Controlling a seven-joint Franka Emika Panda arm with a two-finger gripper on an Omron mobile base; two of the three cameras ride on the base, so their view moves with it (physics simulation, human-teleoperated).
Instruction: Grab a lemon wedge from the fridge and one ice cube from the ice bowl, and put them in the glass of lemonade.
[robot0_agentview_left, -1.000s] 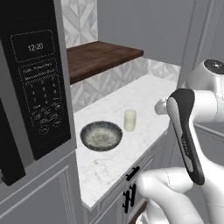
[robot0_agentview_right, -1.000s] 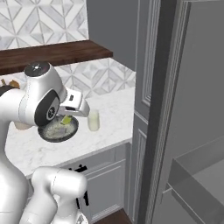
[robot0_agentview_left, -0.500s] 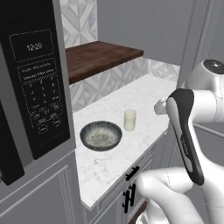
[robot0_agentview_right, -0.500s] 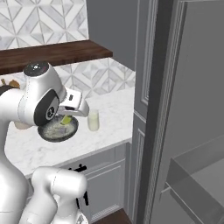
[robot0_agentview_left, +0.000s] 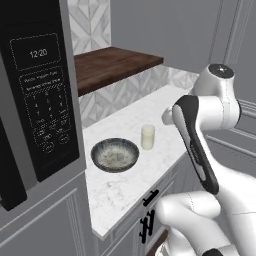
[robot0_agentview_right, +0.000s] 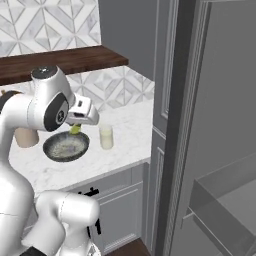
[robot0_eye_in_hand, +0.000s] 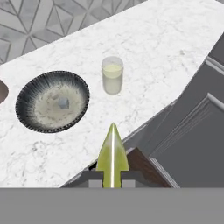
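The arm has shifted vs a sec ago: our tool has come fwd towards the glass, clamped on the lemon wedge, up above the worktop edge, near side of the glass of lemonade. To do the drop well we'd go fwd until the wedge hangs over the glass rim, then lower & release. Ice bowl sits just beside the glass w/ one cube; fridge stands off the worktop end, so room above looks open.

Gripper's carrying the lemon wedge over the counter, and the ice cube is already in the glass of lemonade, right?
Not quite: the ice cube lies in the ice bowl, not in the glass of lemonade, as the hand view shows. The gripper does hold the lemon wedge.
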